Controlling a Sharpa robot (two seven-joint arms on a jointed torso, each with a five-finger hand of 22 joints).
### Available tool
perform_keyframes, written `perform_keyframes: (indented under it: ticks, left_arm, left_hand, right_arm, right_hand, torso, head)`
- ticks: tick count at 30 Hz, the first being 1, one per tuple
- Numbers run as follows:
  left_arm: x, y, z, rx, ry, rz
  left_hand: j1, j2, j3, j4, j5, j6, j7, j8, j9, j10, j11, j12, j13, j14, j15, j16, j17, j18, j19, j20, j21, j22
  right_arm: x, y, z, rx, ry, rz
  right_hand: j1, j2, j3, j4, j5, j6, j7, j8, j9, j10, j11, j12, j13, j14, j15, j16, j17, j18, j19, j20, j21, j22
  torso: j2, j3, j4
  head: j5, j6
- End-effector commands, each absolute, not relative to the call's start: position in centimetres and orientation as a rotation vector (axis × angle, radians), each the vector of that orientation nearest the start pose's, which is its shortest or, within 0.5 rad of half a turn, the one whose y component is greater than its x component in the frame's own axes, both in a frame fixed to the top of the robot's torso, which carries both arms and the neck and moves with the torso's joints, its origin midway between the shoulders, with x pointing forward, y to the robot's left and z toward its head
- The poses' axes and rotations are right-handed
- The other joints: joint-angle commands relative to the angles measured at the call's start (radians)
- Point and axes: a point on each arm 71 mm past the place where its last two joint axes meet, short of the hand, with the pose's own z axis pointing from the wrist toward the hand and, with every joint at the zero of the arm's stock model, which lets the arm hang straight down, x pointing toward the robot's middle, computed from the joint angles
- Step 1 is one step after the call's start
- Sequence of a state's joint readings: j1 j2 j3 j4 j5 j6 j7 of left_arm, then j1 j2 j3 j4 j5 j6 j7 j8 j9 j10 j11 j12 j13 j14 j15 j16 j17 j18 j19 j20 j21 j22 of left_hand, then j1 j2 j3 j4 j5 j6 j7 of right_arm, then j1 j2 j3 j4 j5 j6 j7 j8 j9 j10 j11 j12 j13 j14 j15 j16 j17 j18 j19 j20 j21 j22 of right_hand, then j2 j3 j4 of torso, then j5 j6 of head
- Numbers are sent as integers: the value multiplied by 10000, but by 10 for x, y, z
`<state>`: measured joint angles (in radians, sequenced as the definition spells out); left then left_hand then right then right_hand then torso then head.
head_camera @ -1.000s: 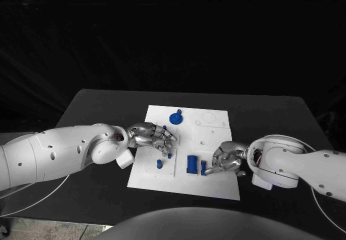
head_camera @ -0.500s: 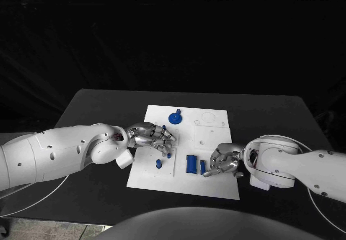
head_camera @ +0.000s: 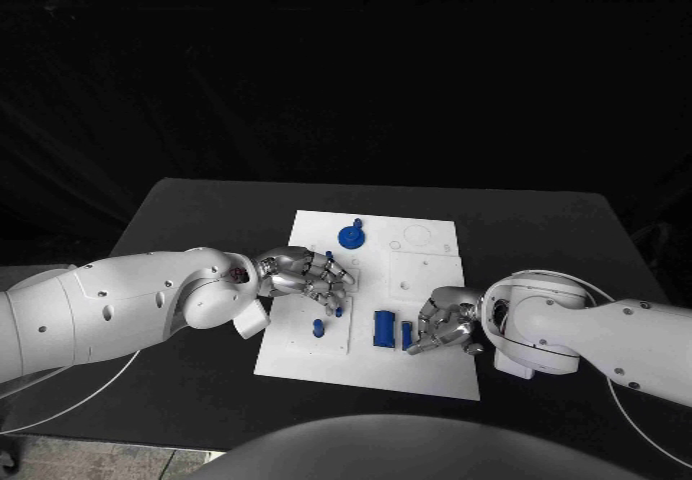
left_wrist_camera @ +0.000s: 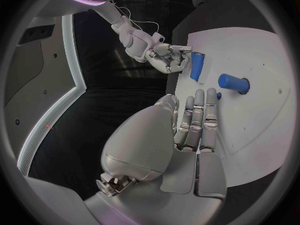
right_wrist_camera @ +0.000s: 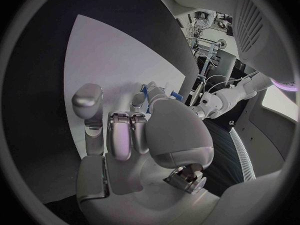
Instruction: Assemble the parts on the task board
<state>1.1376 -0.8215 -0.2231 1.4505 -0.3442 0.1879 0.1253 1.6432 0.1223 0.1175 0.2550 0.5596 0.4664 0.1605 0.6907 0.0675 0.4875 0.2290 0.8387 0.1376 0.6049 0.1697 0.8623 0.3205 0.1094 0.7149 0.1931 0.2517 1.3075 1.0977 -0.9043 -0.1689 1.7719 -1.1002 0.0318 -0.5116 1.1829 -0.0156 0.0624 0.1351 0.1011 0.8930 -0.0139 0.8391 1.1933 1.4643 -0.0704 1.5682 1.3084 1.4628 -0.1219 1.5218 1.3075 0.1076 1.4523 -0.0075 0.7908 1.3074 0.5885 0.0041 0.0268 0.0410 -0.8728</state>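
A black tabletop against a dark backdrop carries the white task board at its middle. The left robot hand hovers over the board's left edge with its fingers stretched out side by side and nothing in them; in the left wrist view a blue peg stands in the board just beyond the fingertips. The right robot hand hovers over the board's right edge, near its front corner, fingers curled in toward a small blue piece; whether it actually holds that piece cannot be told. Just beside it, toward the board's centre, stands a blue rectangular block. A round blue disc part sits near the board's far edge. A short blue peg stands near the board's front left corner
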Motion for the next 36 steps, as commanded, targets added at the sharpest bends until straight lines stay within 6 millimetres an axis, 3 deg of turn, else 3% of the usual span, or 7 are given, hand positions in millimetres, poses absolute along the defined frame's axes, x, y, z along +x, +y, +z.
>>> perform_keyframes:
  ticks: [1,23,30,36]
  left_arm:
    - [428,193,-294,-7682,23167,-15023]
    - [425,192,-297,-7700,23424,-14955]
    - [425,191,-298,-7583,23518,-14905]
    - [425,190,-298,-7542,23570,-14910]
  left_hand:
    - [-87,-46,65,8,53,60,447,-33,-3,87,4,-43,-13,51,35,30,-16,-120,-42,-10,53,260]
    - [-103,-38,97,7,53,109,474,-40,1,106,2,-66,-24,35,39,23,-19,-129,-61,-13,60,259]
    - [-106,-39,101,6,53,117,479,-41,1,108,2,-70,-26,31,40,21,-20,-131,-66,-14,61,259]
    - [-107,-39,105,5,53,123,483,-43,1,110,1,-73,-27,28,40,20,-20,-132,-70,-15,61,258]
  right_arm:
    - [377,-180,-288,715,24728,5062]
    - [381,-178,-292,978,24659,4813]
    - [380,-177,-293,943,24777,4710]
    - [380,-176,-294,1013,24841,4698]
  right_hand:
    - [157,43,20,-79,58,98,6,72,23,1065,-63,26,2624,781,-71,-26,950,150,-5,-64,-68,990]
    - [314,340,143,-129,137,274,-17,186,108,1065,-81,26,2624,776,-86,-40,922,153,-6,-76,-106,989]
    - [463,357,194,-260,634,204,-25,74,91,1065,-92,26,2624,775,-95,-45,921,156,-11,-88,-144,987]
    - [746,310,390,-538,1634,132,-20,-98,38,1065,-92,26,2624,777,-100,-47,932,155,-15,-96,-165,991]
  torso:
    - [-5,-2,-2]
    - [-4,0,1]
    - [-4,-1,-3]
    - [-2,2,-1]
  head:
    - [3,2]
    - [3,2]
    - [-11,2]
    - [-7,2]
